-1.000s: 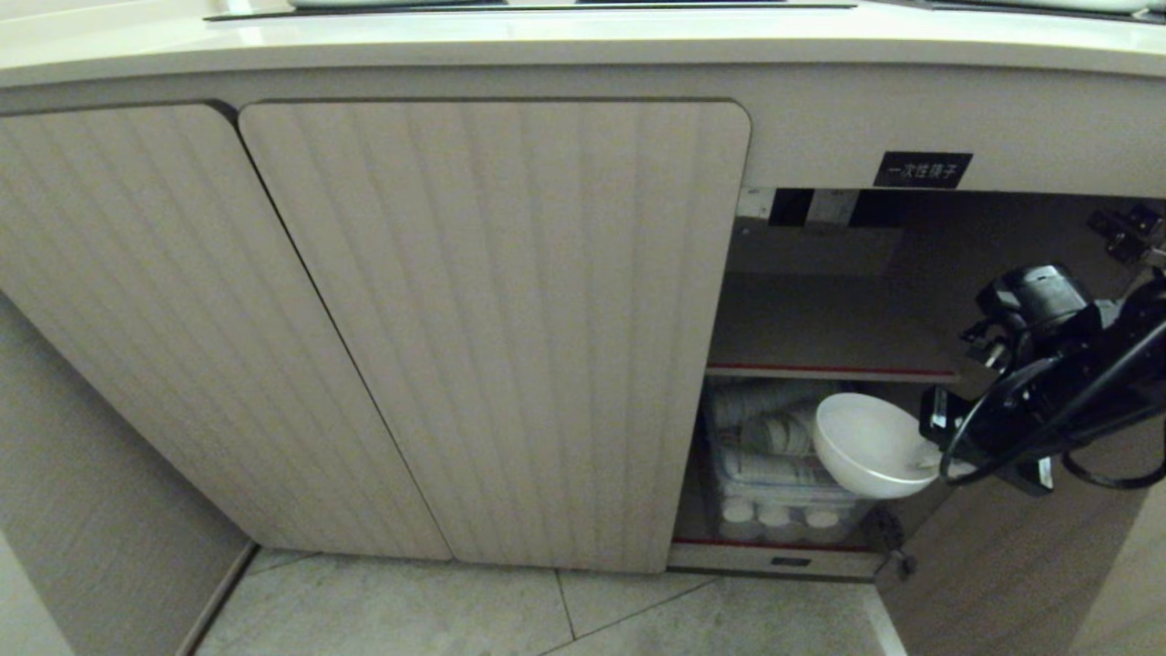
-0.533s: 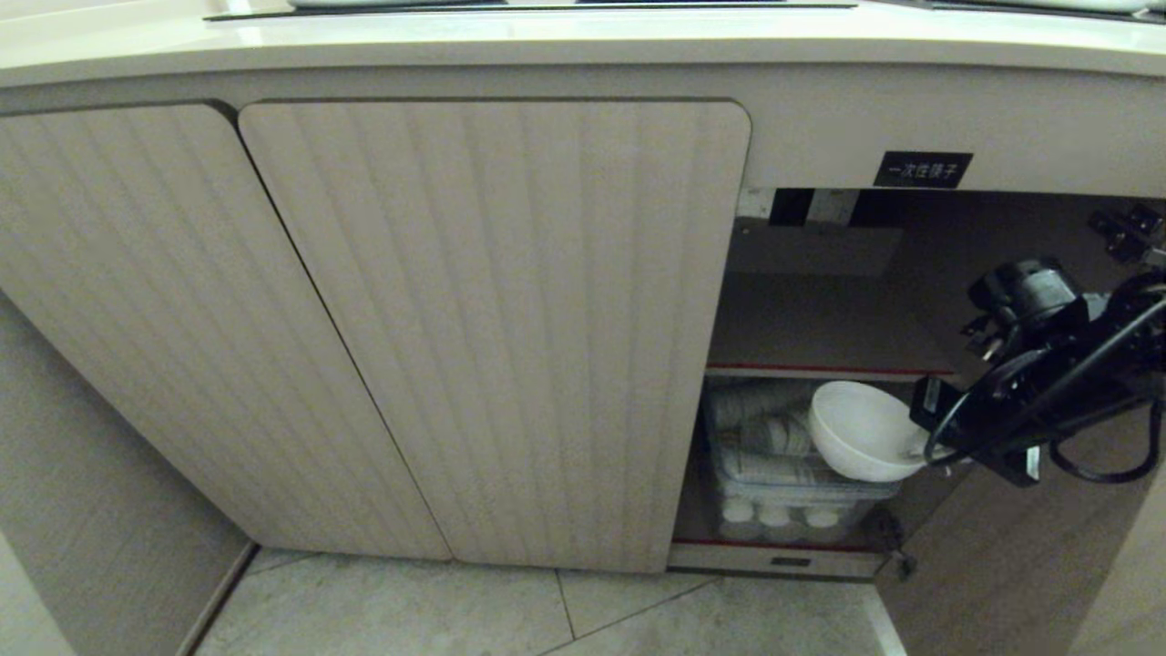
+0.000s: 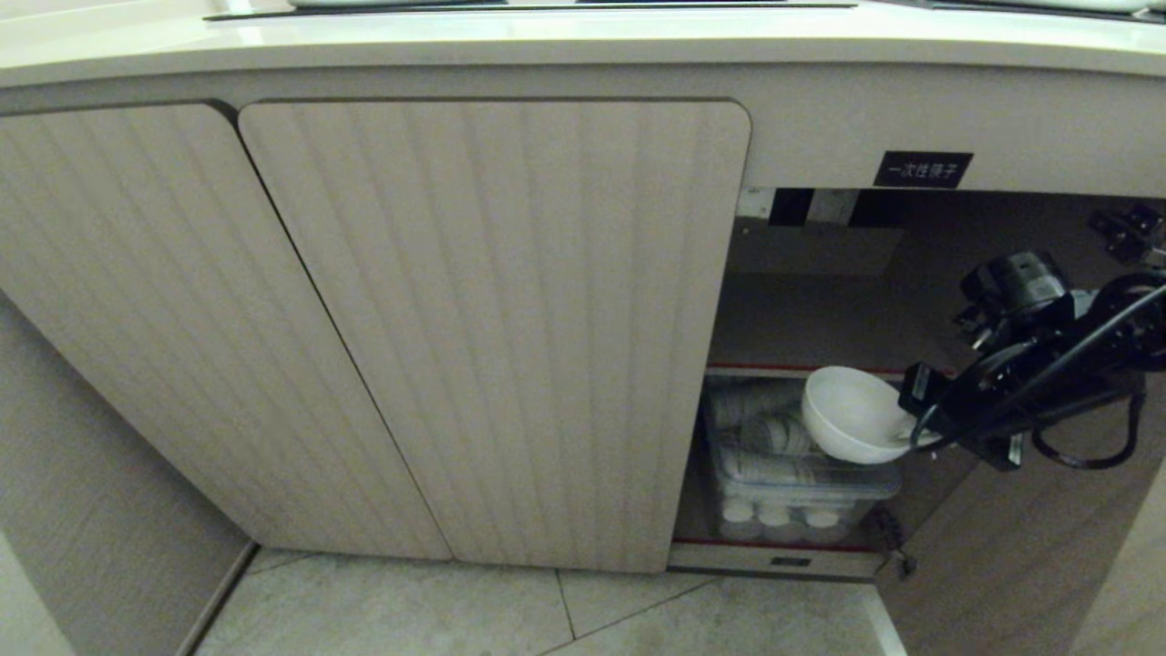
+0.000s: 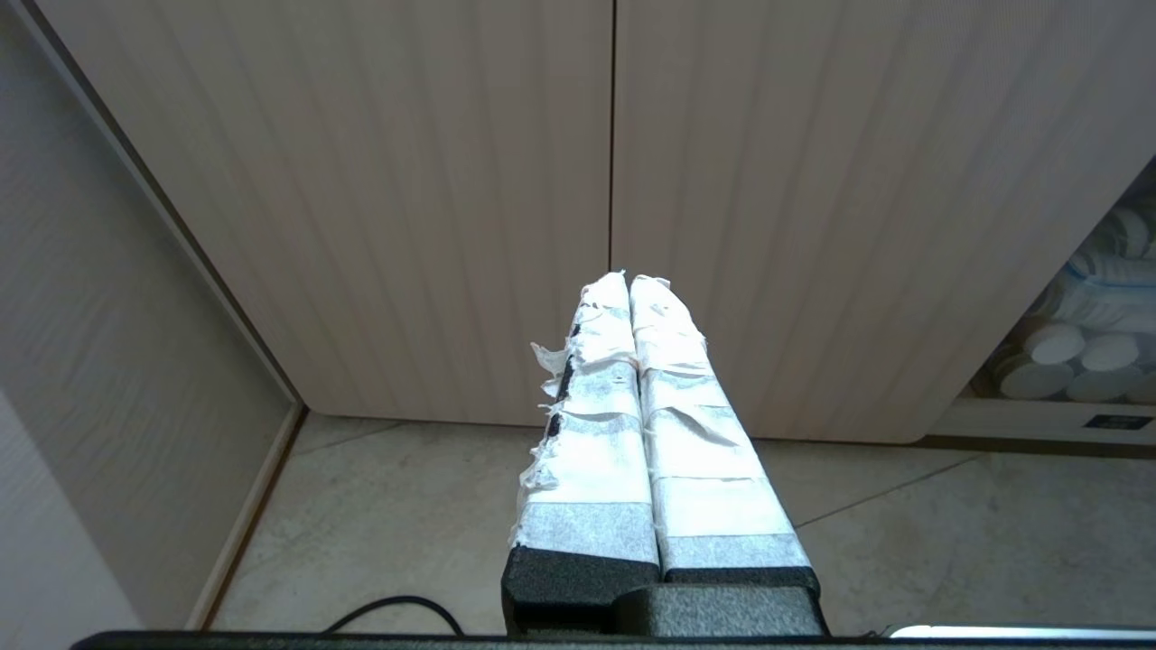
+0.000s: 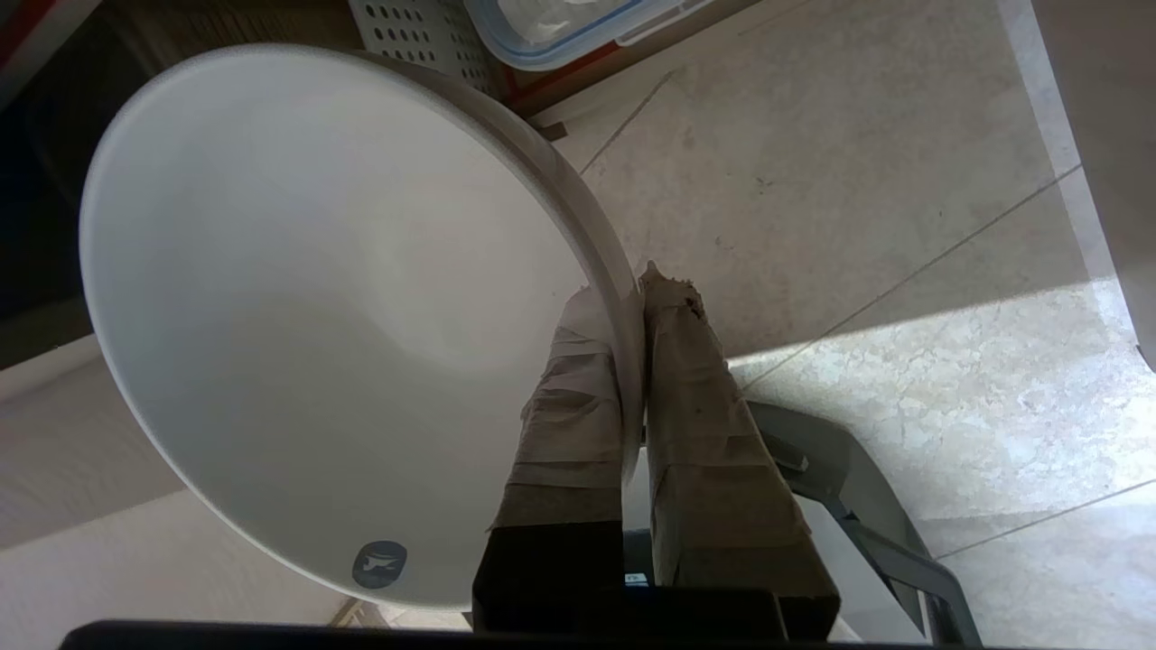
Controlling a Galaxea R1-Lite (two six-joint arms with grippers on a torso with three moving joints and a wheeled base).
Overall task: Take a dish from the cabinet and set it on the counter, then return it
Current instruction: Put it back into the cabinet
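At the head view's right, the right gripper (image 3: 915,435) pinched the dish (image 3: 852,415) by its rim before the cabinet (image 3: 820,319) opening. Best lift it level, clear of the shelf edge (image 3: 774,368).

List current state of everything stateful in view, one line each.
right tool: shut on dish rim
dish: held tilted, in front of open compartment
left tool: shut, empty
cabinet right compartment: open
two left doors: closed
clear container: lidded, on bottom shelf
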